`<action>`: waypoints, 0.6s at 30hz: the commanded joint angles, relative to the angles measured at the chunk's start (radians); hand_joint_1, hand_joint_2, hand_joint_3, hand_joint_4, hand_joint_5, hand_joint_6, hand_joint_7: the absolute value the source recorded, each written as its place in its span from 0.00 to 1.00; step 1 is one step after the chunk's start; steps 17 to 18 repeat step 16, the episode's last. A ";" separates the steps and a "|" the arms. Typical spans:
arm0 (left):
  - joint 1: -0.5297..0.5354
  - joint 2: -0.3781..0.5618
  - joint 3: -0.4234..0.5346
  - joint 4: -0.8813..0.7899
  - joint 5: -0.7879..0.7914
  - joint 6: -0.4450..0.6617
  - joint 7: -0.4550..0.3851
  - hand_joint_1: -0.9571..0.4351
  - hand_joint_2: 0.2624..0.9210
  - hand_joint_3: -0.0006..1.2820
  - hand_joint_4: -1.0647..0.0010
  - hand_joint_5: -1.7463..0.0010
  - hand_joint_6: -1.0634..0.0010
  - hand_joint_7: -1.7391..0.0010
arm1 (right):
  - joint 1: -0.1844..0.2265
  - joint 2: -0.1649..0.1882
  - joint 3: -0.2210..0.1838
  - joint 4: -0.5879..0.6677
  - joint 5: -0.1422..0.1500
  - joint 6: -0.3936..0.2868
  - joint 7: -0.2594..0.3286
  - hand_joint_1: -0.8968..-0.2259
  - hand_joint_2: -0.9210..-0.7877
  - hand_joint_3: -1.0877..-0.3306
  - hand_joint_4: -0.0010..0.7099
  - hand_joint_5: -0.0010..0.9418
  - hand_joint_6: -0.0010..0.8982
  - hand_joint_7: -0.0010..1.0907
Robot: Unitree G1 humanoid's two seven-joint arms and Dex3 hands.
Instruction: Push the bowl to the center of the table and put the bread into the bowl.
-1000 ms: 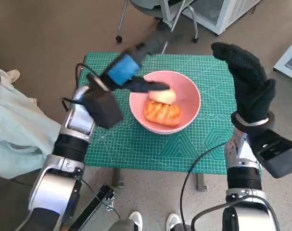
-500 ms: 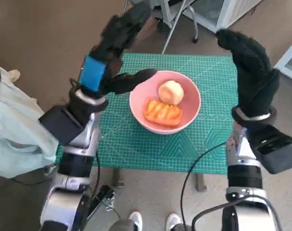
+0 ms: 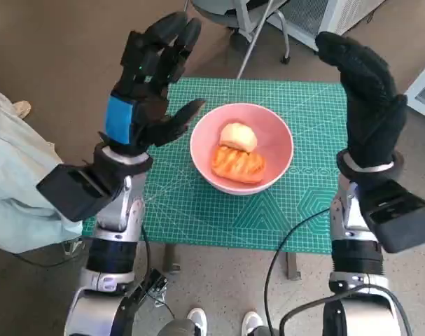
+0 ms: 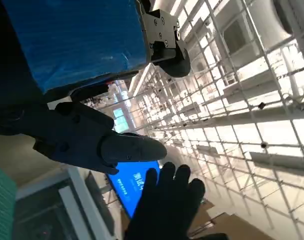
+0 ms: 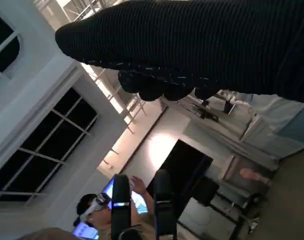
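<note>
Pink bowl [image 3: 241, 147] near table [image 3: 198, 210] centre, holding two breads: pale round roll [image 3: 238, 136] behind glazed orange pastry [image 3: 237, 164], touching. Left hand [image 3: 148, 87] raised beside bowl, fingers spread, empty. Right hand [image 3: 362, 91] raised, fingers together, nothing held; palm side hidden. Right wrist view: a person wearing a headset [image 5: 99, 210], partly cut off.

legible text: none. blue screen [image 4: 129, 182], lower centre of left wrist view, bears white characters too blurred to read.
</note>
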 commanded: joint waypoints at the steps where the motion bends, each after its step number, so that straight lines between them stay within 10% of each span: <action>1: 0.020 -0.002 0.015 -0.015 -0.016 0.007 -0.006 0.38 1.00 0.21 0.67 0.97 0.92 0.55 | -0.004 -0.016 0.008 0.006 0.012 0.019 0.012 0.55 0.00 0.48 0.48 0.00 0.04 0.70; 18: 0.033 0.005 0.024 -0.011 -0.017 -0.012 -0.037 0.38 1.00 0.21 0.69 0.98 0.91 0.57 | -0.012 -0.021 0.016 0.008 0.030 0.041 0.021 0.54 0.00 0.48 0.49 0.00 0.05 0.69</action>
